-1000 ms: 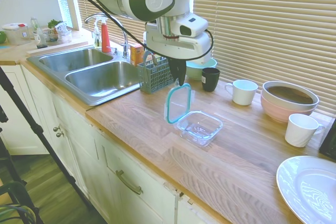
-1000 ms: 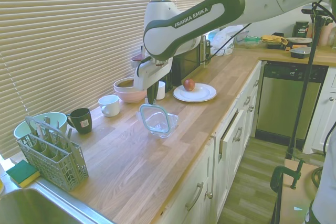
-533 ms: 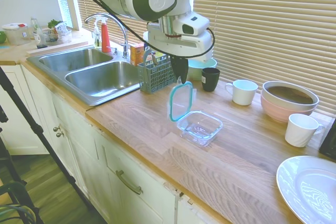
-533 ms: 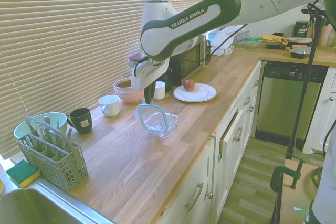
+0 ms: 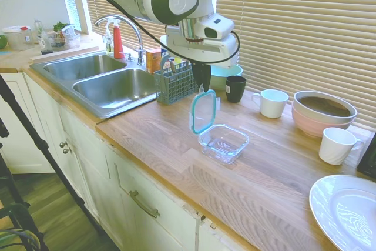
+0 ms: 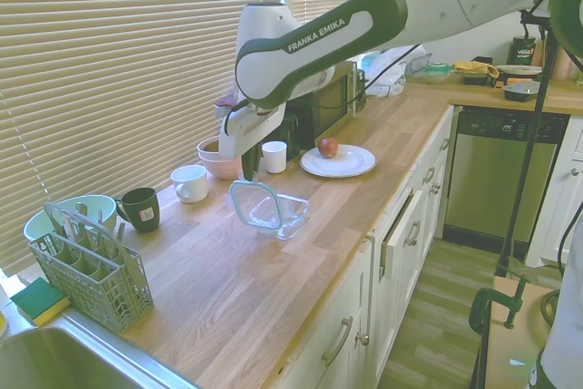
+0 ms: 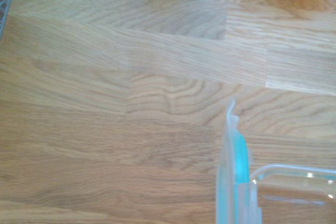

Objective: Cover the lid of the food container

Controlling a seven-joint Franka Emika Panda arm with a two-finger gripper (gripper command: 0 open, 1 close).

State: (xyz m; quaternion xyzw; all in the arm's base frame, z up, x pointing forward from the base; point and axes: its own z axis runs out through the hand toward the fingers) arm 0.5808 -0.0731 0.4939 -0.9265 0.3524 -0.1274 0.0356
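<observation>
Since the earlier frames the lid [image 5: 203, 112] has stayed at about the same height and drifted toward the window side, so its bottom edge now sits around the near rim of the food container [image 5: 223, 143]. It hangs nearly upright, pinched at its top tab by the gripper [image 5: 201, 89], whose fingers are closed tight on that tab. The container sits open on the wooden counter [image 5: 264, 174], right beside and slightly under the lid. My worry: the grip is only on a small tab, so when the arm tips the lid flat it could swivel or slip out, and if the lid comes down off-centre one corner will ride on the glass rim and it just won't seat, maybe shoving the light dish along the counter. Count-wise I see one lid, one glass container, two white mugs [image 5: 271, 103] plus one dark mug [image 5: 235, 88], a pink bowl [image 5: 322, 116], a teal bowl [image 5: 224, 74], one white plate [image 5: 346, 210] and one grey cutlery basket [image 5: 174, 84].
</observation>
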